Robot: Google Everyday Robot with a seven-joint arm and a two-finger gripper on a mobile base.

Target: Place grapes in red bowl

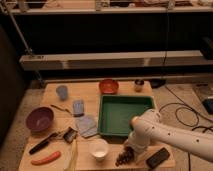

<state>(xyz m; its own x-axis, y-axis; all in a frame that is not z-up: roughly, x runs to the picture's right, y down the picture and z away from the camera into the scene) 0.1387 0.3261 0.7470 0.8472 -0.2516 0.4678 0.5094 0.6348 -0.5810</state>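
The white arm's gripper (pixel 130 150) hangs low at the near right of the wooden table (pixel 55 107), directly over the small bunch of dark purple grapes (pixel 122 159) (seemingly touching it, though the view is murky). I cannot tell whether it is apart or clamped. The grapes lie just right of the small white bowl (pixel 98 148). The glossy orange-red round bowl (pixel 108 86) sits far, beyond the green plastic tray (pixel 125 116).

Dark purple grapes (pixel 124 157), orange-red bowl (pixel 108 87)
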